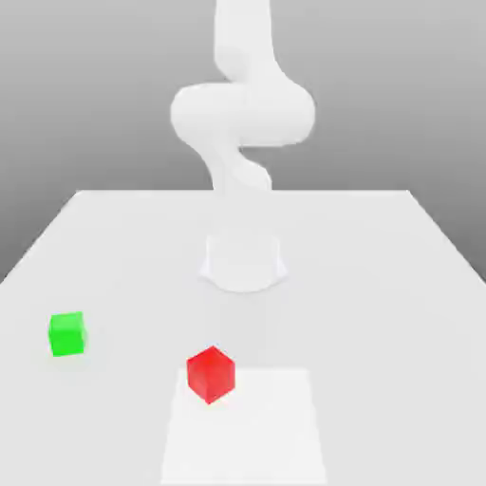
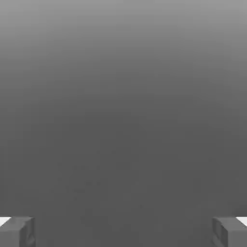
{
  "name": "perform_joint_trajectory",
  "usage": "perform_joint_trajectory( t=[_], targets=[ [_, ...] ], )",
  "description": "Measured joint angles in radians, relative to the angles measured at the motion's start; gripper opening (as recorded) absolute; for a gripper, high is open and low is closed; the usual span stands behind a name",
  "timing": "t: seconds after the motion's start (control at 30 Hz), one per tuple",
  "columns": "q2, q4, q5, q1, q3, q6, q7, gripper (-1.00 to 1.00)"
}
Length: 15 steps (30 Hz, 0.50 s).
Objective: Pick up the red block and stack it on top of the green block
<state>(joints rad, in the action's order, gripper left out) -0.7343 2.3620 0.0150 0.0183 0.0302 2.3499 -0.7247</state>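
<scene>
White table (image 1: 380,285) lies mostly bare. A green block (image 1: 66,334) at left and a red block (image 1: 210,373) at lower centre sit well apart, open room around both. The arm's base (image 1: 244,261) occupies the centre.

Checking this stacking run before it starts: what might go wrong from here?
The red block sits turned corner-first in the exterior view, so the open hand may meet its corners and knock it aside. The green block lies well in from the table's edge, but a careless placement might push it out of place.
</scene>
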Motion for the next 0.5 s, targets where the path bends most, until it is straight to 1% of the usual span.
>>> perform_joint_trajectory(
  t=[0.23, 0.5],
  targets=[
    [0.221, 0.201, 0.043, 0.055, 0.106, 0.164, 0.256, 0.00],
    [0.501, 0.444, 0.068, 0.102, 0.223, 0.367, 0.596, 0.00]
  ],
)
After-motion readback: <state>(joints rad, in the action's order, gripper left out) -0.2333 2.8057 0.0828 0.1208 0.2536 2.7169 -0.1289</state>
